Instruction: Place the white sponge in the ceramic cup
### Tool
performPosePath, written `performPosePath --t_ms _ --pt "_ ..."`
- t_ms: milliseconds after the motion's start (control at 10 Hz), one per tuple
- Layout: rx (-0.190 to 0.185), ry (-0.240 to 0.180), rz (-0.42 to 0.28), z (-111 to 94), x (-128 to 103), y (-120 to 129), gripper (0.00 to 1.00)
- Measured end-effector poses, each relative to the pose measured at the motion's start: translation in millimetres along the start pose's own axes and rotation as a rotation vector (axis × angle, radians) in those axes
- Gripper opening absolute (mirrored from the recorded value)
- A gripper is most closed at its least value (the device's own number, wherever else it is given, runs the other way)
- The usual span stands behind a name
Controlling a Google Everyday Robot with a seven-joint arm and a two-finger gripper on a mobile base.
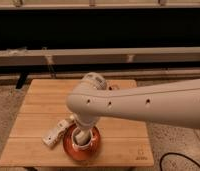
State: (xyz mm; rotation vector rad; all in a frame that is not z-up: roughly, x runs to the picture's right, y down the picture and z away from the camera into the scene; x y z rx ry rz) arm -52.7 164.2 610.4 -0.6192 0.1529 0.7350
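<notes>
No small off-white sponge in sight; possibly hidden under the tool point(82, 136), lowered into the small white ceramic cup point(81, 141) on the glossy brown-orange saucer point(68, 145). Grip unclear. Release and withdrawal apparently left. Long white block point(54, 134) beside, on wooden worktop point(38, 110).

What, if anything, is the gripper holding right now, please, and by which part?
It cannot be told: the gripper is down over the ceramic cup on the brown-orange saucer, and the arm hides whatever it may hold.
</notes>
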Motion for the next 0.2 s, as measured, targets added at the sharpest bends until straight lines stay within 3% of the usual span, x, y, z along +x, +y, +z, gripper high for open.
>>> performPosePath --t_ms 200 --pt "0.001 0.002 0.000 4.0 0.0 -1.0 0.00"
